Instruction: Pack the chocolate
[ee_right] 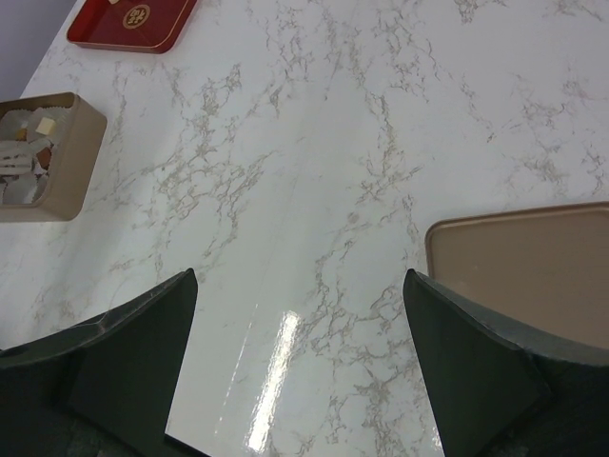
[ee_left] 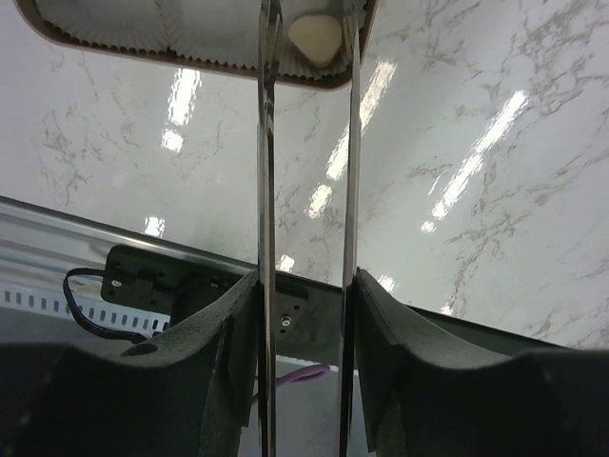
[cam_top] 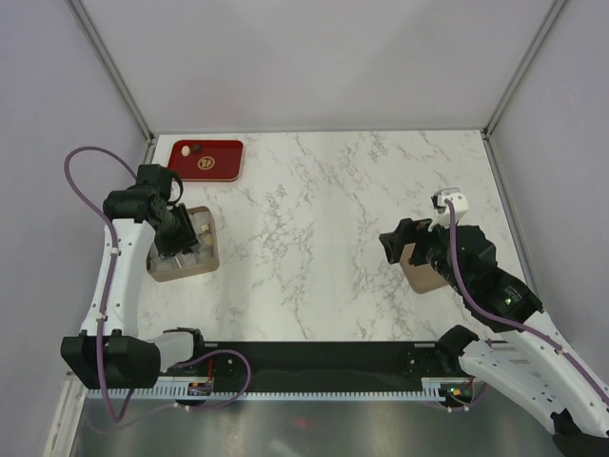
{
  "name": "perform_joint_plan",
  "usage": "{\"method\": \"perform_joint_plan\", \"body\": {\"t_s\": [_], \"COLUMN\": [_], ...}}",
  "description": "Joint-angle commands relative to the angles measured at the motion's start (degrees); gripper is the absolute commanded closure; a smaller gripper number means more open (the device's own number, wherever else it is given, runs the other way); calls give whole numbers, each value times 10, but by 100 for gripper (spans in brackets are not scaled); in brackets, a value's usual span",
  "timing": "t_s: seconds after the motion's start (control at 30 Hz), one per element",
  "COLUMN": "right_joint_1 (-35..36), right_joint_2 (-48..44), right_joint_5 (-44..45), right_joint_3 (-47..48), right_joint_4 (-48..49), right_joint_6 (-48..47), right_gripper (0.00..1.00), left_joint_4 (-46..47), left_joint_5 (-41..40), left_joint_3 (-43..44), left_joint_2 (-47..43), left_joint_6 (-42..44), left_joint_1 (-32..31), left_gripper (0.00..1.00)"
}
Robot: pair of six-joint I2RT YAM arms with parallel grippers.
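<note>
At upper left the red tray (cam_top: 226, 164) is carrying a couple of loose chocolate pieces (cam_top: 188, 149). Below it the left gripper (cam_top: 179, 238) is hanging over the tan box (cam_top: 211, 255), its fingers standing narrowly apart with a cream piece in view by the tips; whether they are pinching it, I cannot tell. This may be the pick-up step: if so, next, close the fingers on a piece and lift clear. At right the right gripper (ee_right: 300, 367) is gaping wide, empty, beside the box lid (ee_right: 523, 271).
</note>
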Motion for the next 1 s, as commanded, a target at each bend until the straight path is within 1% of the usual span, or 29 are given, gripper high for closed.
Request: {"method": "perform_joint_plan", "body": {"t_s": [0.0,0.17,0.3,0.33,0.43,0.57,0.6,0.67,0.8,0.9,0.97], "right_joint_1": [2,2,2,2,1,2,2,2,3,2,2], "right_joint_2": [1,15,23,28,40,56,60,71,83,94,100], "right_joint_5": [1,-4,2,4,23,46,49,50,63,78,83], "right_joint_3": [18,33,42,46,56,65,67,68,72,74,75], "right_joint_4": [4,-1,-10,-14,-23,-25,-24,-24,-22,-21,-21], "right_joint_6": [-2,5,7,8,5,4,4,8,12,11,14], "right_gripper": [2,2,2,2,2,2,2,2,2,2,2], "left_joint_4": [1,42,115,158,230,298,311,342,399,423,430], "left_joint_5": [-37,-42,-51,-53,-68,-93,-111,-124,-161,-184,-183], "left_joint_3": [83,170,201,199,207,222,223,228,245,272,299], "left_joint_2": [2,29,61,68,112,188,215,242,305,357,398], "left_joint_6": [-9,6,23,28,41,58,58,63,95,116,127], "left_joint_1": [0,0,0,0,1,0,0,0,0,2,6], "left_gripper": [52,52,52,52,52,52,52,52,52,52,53]}}
